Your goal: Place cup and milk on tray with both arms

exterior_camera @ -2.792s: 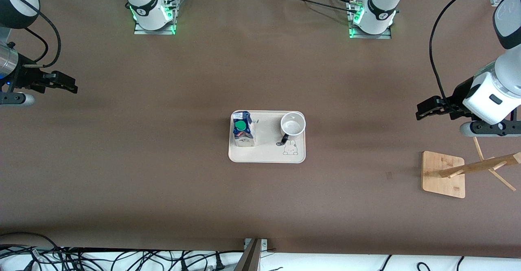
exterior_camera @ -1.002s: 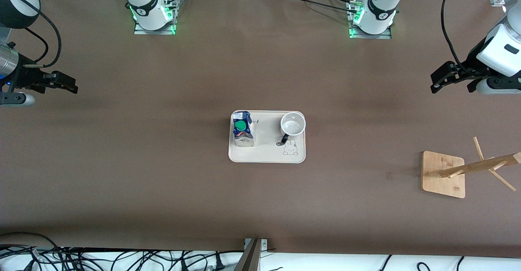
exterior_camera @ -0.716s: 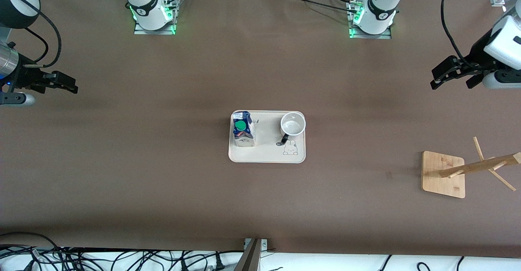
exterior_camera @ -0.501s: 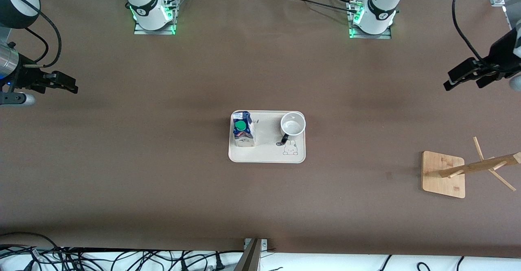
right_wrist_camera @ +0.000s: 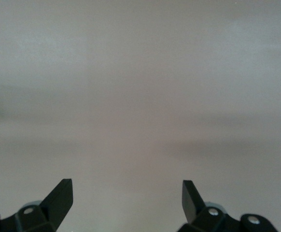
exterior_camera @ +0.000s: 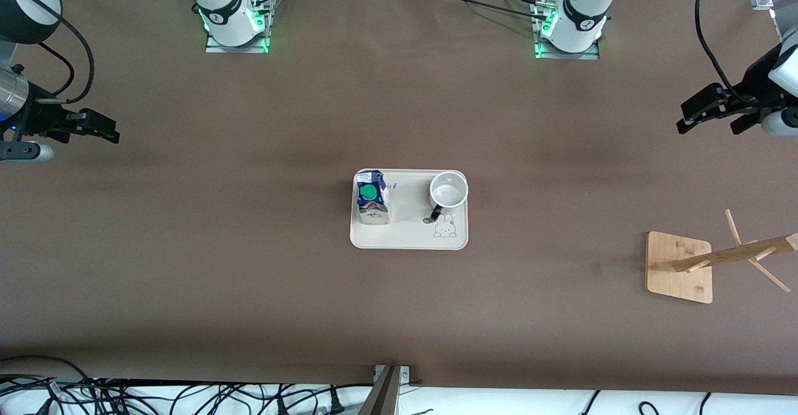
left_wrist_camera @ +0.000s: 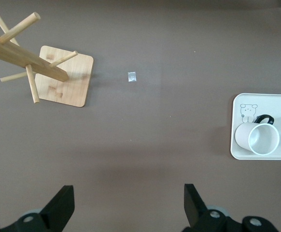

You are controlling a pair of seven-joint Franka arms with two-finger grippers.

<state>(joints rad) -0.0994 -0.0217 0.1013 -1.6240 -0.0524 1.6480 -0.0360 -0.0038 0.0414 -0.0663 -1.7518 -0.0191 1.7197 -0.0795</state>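
Note:
The cream tray (exterior_camera: 408,237) lies at the table's middle. On it stand the blue and white milk (exterior_camera: 372,202) carton with its green cap, toward the right arm's end, and the white cup (exterior_camera: 448,192) with a black handle, toward the left arm's end. The cup (left_wrist_camera: 263,138) and the tray (left_wrist_camera: 238,150) also show in the left wrist view. My left gripper (exterior_camera: 686,116) hangs open and empty over bare table at the left arm's end; its fingertips (left_wrist_camera: 63,200) are spread wide. My right gripper (exterior_camera: 109,129) waits open and empty over bare table at the right arm's end.
A wooden mug rack with a square base (exterior_camera: 678,267) and slanted pegs (exterior_camera: 748,254) stands at the left arm's end, nearer the front camera than the tray. It also shows as the rack (left_wrist_camera: 58,77) in the left wrist view. A small scrap (left_wrist_camera: 132,77) lies on the brown table.
The left arm has drawn up and away from the rack toward the table's end, then settled. The right arm, the cup, the milk and the tray have not moved.

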